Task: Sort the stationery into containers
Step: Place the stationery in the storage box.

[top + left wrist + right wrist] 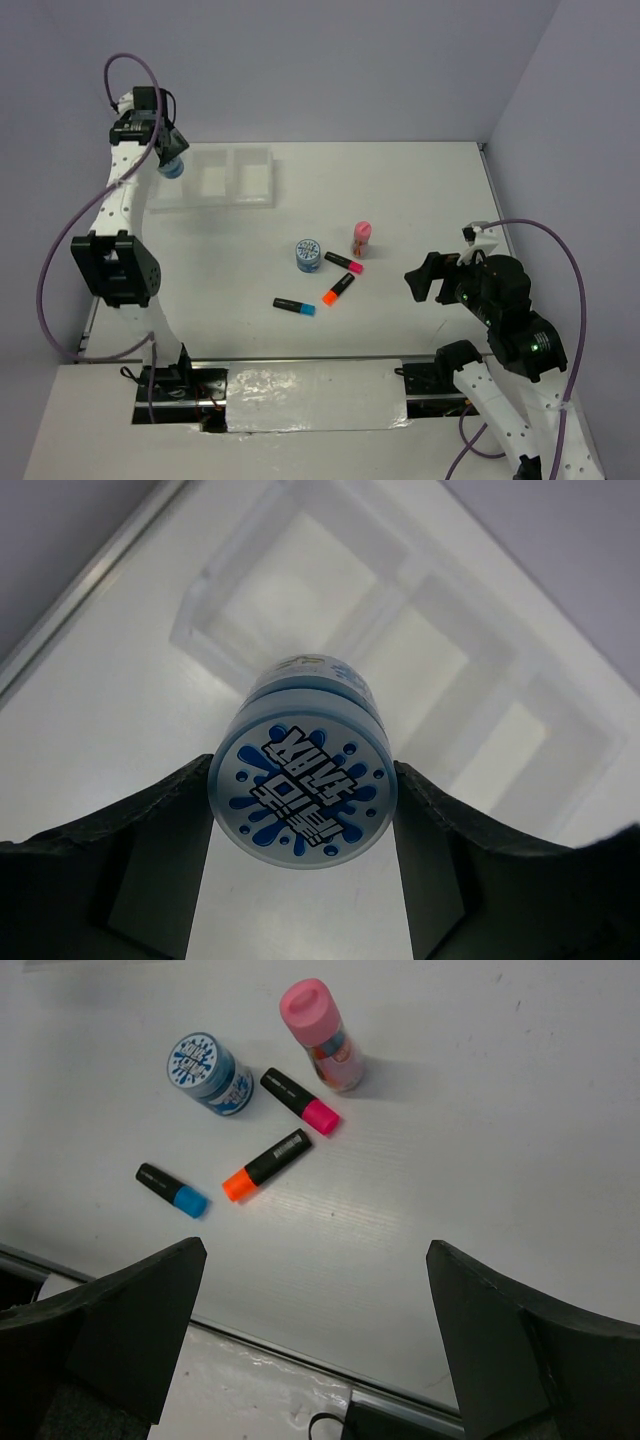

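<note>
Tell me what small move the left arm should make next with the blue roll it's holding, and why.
Probably ease it straight down toward the tray's left end before letting go. The left gripper is shut on the blue roll, which hangs in the air above that end. Whether it is squarely over a compartment is hard to tell.

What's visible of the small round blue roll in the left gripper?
The small round blue roll: a squat cylinder, light blue side, pale end face printed with blue splashes and bold white lettering. Material unclear. The left gripper's two dark fingers clamp its sides, end face toward the wrist camera. It hangs in the air over the left end of the translucent white three-compartment plastic tray; only the fingers touch it.
</note>
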You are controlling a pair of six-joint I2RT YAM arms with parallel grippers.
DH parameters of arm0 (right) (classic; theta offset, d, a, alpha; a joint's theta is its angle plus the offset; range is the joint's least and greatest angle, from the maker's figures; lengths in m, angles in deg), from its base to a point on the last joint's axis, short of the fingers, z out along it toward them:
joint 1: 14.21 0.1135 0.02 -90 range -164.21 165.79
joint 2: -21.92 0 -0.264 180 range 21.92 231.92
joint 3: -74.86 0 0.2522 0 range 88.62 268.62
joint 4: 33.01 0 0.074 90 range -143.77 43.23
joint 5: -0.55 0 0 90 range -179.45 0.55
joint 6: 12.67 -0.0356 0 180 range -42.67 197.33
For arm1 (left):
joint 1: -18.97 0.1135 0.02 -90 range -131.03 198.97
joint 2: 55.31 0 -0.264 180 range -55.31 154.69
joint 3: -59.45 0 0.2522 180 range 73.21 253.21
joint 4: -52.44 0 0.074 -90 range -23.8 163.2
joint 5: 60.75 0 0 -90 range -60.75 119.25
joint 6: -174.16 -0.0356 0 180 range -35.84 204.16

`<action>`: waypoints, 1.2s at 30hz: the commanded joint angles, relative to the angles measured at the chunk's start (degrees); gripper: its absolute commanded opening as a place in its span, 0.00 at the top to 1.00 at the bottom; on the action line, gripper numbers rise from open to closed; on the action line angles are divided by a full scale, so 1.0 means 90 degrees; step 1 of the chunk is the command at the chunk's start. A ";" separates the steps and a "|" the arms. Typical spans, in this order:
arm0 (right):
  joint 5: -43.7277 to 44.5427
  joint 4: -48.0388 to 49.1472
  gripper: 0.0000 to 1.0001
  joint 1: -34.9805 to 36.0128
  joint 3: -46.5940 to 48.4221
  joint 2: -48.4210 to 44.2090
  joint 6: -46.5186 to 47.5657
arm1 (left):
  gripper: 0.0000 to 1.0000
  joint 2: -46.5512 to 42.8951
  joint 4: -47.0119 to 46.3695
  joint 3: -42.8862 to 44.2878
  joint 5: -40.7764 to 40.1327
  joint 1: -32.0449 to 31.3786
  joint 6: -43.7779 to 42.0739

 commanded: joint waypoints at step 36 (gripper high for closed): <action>-0.0095 0.0320 0.00 0.0416 -0.0121 0.0187 0.0029 | 0.57 0.3265 -0.2731 0.1570 0.0756 0.1077 -0.0721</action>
